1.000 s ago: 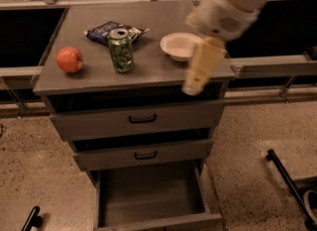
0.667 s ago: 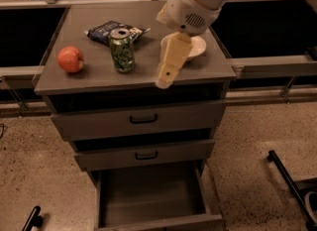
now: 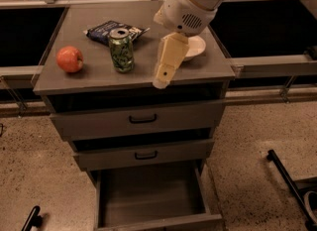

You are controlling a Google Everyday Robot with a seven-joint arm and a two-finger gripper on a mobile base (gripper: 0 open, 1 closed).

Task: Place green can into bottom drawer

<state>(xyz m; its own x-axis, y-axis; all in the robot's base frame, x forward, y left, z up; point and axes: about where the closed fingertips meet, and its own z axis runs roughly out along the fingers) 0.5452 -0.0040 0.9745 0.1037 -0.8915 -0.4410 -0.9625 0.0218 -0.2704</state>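
Can [image 3: 121,50] upright just left of gripper [image 3: 160,81], likely light, stiff but dentable, slick-walled, so best taken mid-body; gripper's state cannot be told; drawer [image 3: 148,195] open below.

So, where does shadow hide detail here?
Camera view: dim warm light; the open grey bottom drawer is shaded inside; the green patterned drink can is well lit; the cream gripper hangs beside it, over the front edge of the cabinet top.

You see a cream hand [image 3: 162,80] at three o'clock of the pale-swirled green can [image 3: 121,50]; red apple [image 3: 70,59], grey tabletop [image 3: 89,79].
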